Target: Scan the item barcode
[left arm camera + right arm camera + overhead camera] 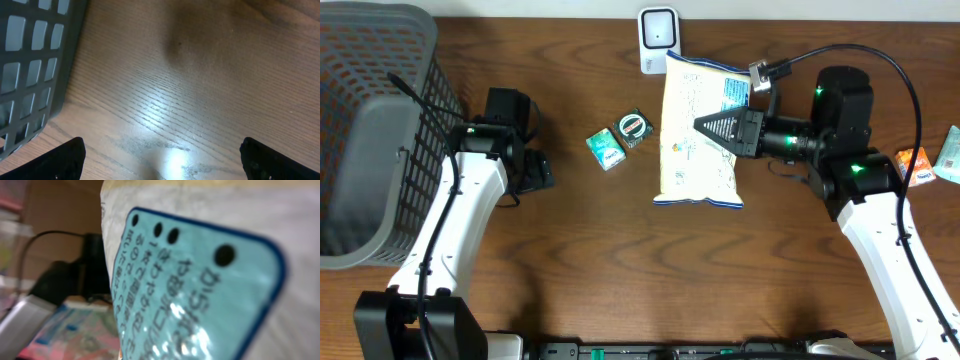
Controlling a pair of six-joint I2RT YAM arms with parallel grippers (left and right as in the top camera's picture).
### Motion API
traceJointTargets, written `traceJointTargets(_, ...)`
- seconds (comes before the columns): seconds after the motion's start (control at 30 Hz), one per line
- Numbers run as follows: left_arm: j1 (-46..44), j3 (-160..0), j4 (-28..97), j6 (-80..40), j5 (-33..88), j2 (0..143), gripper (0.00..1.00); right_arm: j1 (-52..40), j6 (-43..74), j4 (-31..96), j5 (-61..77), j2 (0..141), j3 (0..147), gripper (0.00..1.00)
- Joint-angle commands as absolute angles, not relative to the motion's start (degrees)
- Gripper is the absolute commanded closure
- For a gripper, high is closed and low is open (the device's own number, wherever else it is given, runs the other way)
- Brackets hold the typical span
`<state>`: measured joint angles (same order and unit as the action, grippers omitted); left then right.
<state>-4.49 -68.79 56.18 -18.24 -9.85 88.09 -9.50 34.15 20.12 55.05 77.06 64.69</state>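
The snack bag (690,165) is held up in the air over the middle of the far half of the table (620,270). It is pale yellow and white with a blue label near its upper right corner. In the overhead view its top edge reaches the foot of the small white scanner (659,38), which stands at the table's back edge. The right gripper (700,126) reaches in from the right, its black fingers pressed together and pinching the bag around its middle. In the right wrist view the bag (210,280) fills nearly the whole picture, very close to the lens and blurred, showing the blue label with dark printed characters.

Just left of the bag lie two small boxes side by side, a light green one (606,148) and a darker one (632,128). At the far right edge lie an orange packet (917,166) and a pale teal packet (950,150).

The left gripper (538,172) hovers low over bare wood on the left, its fingers (65,160) spread wide with nothing between them. A grey mesh basket (380,150) stands beside it at the table's left end.
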Motion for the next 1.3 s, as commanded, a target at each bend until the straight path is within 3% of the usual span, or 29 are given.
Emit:
traceJointTargets(0.0,-4.3,-68.6,56.3,-19.0,-11.0,88.1,0.02,-9.9,28.5,24.1,44.1,78.7,65.3,0.99)
traceJointTargets(0.27,-4.3,-68.6,56.3,-19.0,-11.0,88.1,0.02,-12.3,21.3,36.4,7.3,84.3,65.4,0.99)
traceJointTargets(0.73,-4.3,-68.6,56.3,-19.0,-11.0,88.1,0.02,-14.6,18.3,51.3,-28.8,97.6,73.4,0.99)
traceJointTargets(1.07,-4.3,-68.6,56.3,-19.0,-11.0,88.1,0.02,-17.4,16.6,52.1,-36.1,107.0,73.4,0.98)
traceJointTargets(1.27,-4.3,-68.6,56.3,-19.0,-11.0,88.1,0.02,-19.6,16.6,54.7,-34.3,111.3,73.4,0.91)
